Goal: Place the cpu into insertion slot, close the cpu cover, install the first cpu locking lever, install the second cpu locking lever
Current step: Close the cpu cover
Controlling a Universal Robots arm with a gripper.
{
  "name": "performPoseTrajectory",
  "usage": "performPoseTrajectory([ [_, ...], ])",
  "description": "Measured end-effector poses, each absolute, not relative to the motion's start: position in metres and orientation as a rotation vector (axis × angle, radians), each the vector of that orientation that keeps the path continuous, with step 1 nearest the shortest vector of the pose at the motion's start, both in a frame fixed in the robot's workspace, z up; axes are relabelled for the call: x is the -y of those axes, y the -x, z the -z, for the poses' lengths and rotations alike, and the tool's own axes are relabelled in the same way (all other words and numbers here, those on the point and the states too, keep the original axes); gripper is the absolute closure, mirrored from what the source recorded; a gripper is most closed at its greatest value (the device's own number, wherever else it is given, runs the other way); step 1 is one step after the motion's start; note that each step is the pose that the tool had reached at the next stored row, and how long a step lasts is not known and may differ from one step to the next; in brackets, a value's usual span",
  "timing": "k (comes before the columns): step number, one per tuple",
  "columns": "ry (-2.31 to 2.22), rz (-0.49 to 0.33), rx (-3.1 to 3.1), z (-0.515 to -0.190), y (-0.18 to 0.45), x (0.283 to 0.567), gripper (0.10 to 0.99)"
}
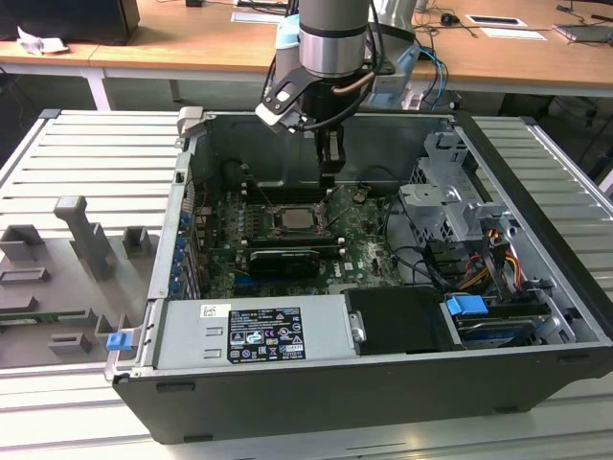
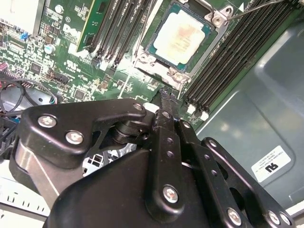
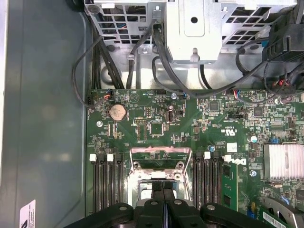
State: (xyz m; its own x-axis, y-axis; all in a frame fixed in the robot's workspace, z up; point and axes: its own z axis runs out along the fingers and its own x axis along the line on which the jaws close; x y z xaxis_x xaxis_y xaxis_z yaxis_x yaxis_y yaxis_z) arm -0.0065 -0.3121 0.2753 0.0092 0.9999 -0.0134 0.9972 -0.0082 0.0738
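Inside the open computer case (image 1: 536,225), the gripper (image 1: 329,171) is hanging over the motherboard (image 1: 369,251). Its two fingers are pressing together, with nothing visible between them. In the second wrist view, the fingertips (image 2: 164,92) are pointing at the board just beside the socket's edge; contact cannot be confirmed. The cpu (image 2: 180,35) is lying flat in the socket with its pale top facing up, so the placing step is judged complete. The cpu cover (image 2: 176,75) appears to be still raised at the socket's end, with the chip's green edges uncovered, which suggests that closing is not yet done. A thin lever rod (image 2: 251,7) is running along one side of the socket; whether it is latched cannot be told. Closing the cpu cover is therefore judged to be the part of the work in hand.
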Motion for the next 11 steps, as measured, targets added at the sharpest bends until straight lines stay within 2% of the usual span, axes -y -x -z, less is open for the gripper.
performPoseTrajectory([
  [11,-2.187,-0.065,-2.168,-0.2754,0.0004,0.3118,0.98],
])
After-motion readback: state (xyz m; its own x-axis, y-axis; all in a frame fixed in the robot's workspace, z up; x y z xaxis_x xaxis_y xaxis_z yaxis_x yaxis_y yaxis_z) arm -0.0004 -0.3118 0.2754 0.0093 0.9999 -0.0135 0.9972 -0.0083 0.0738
